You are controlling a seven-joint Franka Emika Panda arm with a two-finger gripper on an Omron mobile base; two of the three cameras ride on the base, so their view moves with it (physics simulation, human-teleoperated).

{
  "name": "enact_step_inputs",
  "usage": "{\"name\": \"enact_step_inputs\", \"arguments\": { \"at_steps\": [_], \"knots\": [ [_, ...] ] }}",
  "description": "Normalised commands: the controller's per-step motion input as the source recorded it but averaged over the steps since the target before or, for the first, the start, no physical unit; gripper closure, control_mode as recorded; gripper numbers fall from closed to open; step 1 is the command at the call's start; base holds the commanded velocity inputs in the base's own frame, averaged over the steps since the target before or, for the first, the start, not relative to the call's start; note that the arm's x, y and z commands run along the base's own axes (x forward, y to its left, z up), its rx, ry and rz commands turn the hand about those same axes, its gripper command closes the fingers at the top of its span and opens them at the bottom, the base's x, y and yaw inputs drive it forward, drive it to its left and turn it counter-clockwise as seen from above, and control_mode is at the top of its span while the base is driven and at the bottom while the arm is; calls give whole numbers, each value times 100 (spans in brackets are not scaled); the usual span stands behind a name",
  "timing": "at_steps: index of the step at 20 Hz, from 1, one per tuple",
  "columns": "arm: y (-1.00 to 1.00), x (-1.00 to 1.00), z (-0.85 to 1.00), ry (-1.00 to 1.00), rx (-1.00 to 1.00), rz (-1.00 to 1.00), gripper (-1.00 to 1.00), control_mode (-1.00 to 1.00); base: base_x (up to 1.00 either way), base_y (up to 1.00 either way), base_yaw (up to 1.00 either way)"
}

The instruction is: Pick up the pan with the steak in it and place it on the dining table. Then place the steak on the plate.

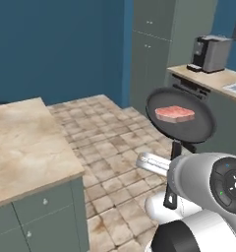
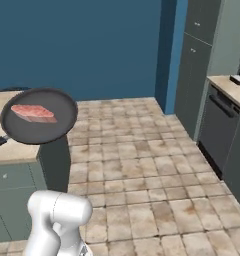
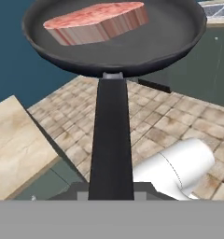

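**Pan carried clear above tiled floor**

The gripper (image 3: 111, 195) is pinching the long handle of the one round black frying pan (image 1: 181, 115), jaws pressed tight against it. The pan is riding level in mid-air, touching nothing else. One pinkish-red marbled slab of steak (image 1: 175, 113) is lying flat near its centre. Below, open beige tiled floor (image 2: 142, 165) is stretching ahead. One beige-topped counter corner (image 1: 26, 147) is standing to the left, its edge near the pan.

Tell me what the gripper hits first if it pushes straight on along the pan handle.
Nothing close, by the look of it. The gripper carries the pan and steak with it. Past the pan rim stand grey-green cabinets; how far off is unclear.
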Motion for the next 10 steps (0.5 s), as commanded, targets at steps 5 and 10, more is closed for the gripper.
{"name": "enact_step_inputs", "arguments": {
  "at_steps": [5,10],
  "knots": [
    [0,0,0,0,0,0,100,100,-4,0,50],
    [0,0,0,0,0,0,100,100,-12,-7,40]
  ]
}}
